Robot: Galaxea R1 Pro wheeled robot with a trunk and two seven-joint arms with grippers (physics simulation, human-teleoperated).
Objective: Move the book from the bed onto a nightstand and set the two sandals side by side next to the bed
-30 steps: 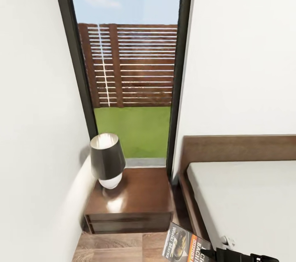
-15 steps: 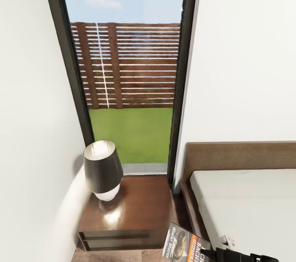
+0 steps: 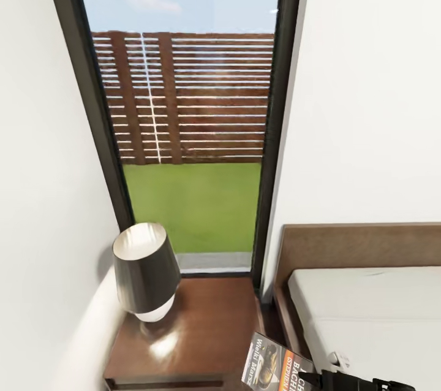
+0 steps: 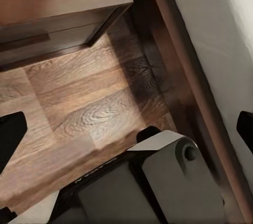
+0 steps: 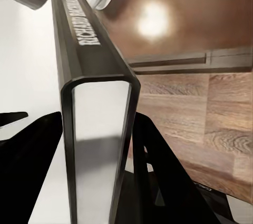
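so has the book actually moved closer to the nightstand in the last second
Yes. In the head view the nightstand has slid down toward the book, which stays put with the right gripper, so the whole robot has carried it closer.

I see the right gripper [image 3: 318, 379] at the lower edge of the head view, black, its body reaching in from the right. In the right wrist view its two dark fingers [image 5: 39, 155] stand on either side of the book [image 5: 95, 124], clamped on it edge-on. In the left wrist view the left gripper [image 4: 126, 129] points down, its black fingertips [image 4: 10, 134] set well apart with nothing between them; part of the grey arm housing [image 4: 168, 176] lies below.
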